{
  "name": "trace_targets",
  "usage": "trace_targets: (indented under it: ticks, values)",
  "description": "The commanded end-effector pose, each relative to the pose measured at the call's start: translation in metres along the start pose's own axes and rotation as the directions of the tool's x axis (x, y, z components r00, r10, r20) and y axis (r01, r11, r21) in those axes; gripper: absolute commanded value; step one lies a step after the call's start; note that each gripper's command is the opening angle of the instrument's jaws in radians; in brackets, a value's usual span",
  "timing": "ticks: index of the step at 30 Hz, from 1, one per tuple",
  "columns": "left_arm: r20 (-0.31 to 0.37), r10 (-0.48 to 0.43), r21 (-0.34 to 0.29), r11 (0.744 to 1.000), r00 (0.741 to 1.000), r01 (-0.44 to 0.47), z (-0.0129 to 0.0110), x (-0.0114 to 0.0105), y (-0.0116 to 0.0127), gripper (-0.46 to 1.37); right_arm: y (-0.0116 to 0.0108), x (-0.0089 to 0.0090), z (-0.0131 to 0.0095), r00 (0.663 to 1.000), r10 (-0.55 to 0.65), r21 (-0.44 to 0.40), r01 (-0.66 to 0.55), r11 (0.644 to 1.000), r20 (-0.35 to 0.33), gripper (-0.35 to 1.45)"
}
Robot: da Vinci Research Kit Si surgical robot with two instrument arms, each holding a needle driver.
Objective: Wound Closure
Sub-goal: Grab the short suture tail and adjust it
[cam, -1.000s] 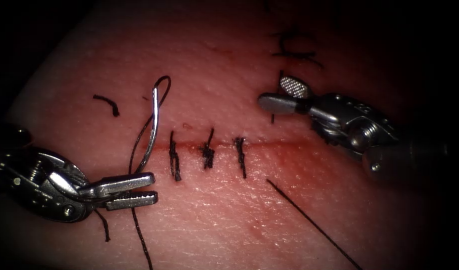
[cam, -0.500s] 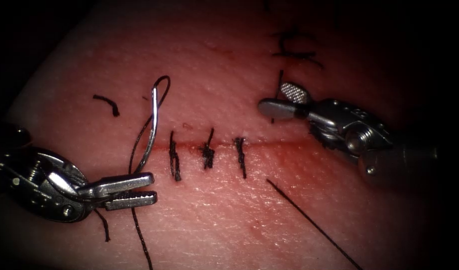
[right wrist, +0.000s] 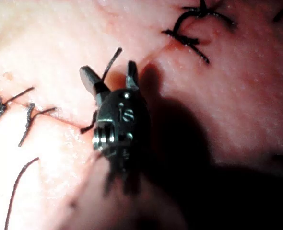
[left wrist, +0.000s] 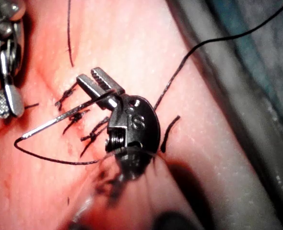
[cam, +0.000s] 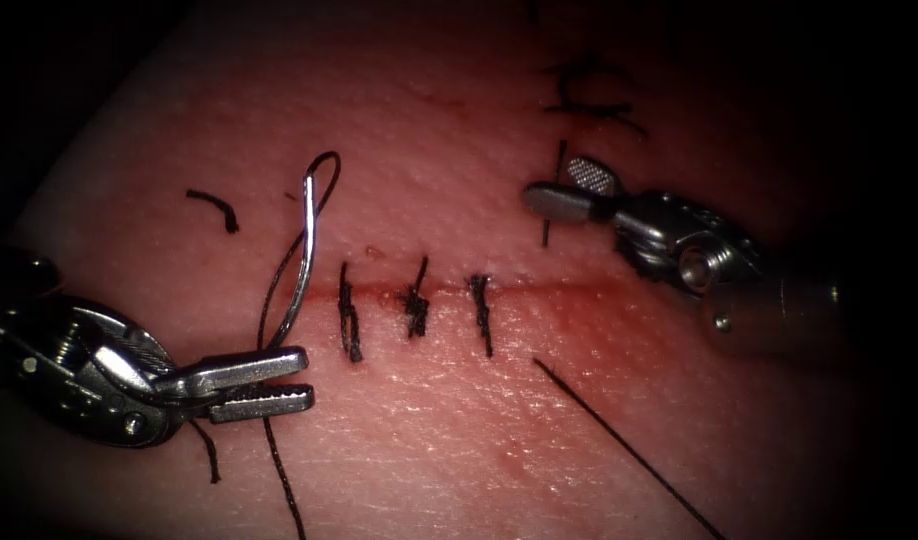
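Note:
The curved needle (cam: 304, 250) stands free of the tissue (cam: 429, 430) over the left end of the cut (cam: 559, 288). My left tool (cam: 307, 378) is shut on it near its tip end, the jaw tips slightly apart; the left wrist view shows the needle (left wrist: 64, 120) crossing the base of the jaws of that tool (left wrist: 94, 76). Black thread (cam: 269, 300) loops from the needle's upper end and runs down past the jaws. My right tool (cam: 551, 183) is open above the cut's right part, holding nothing. A short upright thread end (cam: 549, 225) passes between its jaws, as the thread end (right wrist: 112, 57) and tool (right wrist: 107, 68) also show.
Three black stitches (cam: 416, 300) cross the cut beside the needle. An older knot (cam: 589, 100) lies at the far right. A cut thread end (cam: 214, 205) lies upper left, and a long thread (cam: 629, 450) runs lower right. Red fluid stains the cut.
The right tool's wrist has swung left and its jaws have narrowed a little around the upright thread end. The left tool and the needle have stayed put.

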Motion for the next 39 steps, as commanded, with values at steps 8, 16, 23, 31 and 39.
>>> trace_targets:
  ticks: [8, 16, 23, 31, 39]
  values:
    - [-0.001, 0.002, -0.007, 1.0, 1.0, -0.002, 0.0, 0.0, 0.0, -0.35, 0.0001, 0.0001, 0.0006, 1.0, 0.018, 0.004, -0.018, 1.0, -0.003, 1.12]
    - [-0.001, 0.008, -0.007, 1.0, 1.0, -0.008, 0.0, 0.0, 0.0, -0.35, -0.0004, 0.0001, 0.001, 1.0, 0.02, 0.0, -0.02, 1.0, -0.006, 1.06]
    - [0.0, 0.014, -0.007, 1.0, 1.0, -0.014, 0.0, 0.0, 0.0, -0.35, -0.0007, 0.0002, 0.001, 1.0, 0.028, -0.001, -0.028, 1.0, -0.005, 0.63]
    - [-0.001, 0.013, -0.008, 1.0, 1.0, -0.013, 0.0, 0.0, 0.0, -0.35, -0.0011, 0.0003, 0.0012, 0.997, 0.079, -0.015, -0.079, 0.997, -0.009, -0.35]
    - [-0.001, 0.013, -0.008, 1.0, 1.0, -0.013, -0.0001, 0.0, -0.0001, -0.35, -0.0014, 0.0013, 0.0008, 0.996, 0.084, -0.003, -0.084, 0.996, -0.032, -0.35]
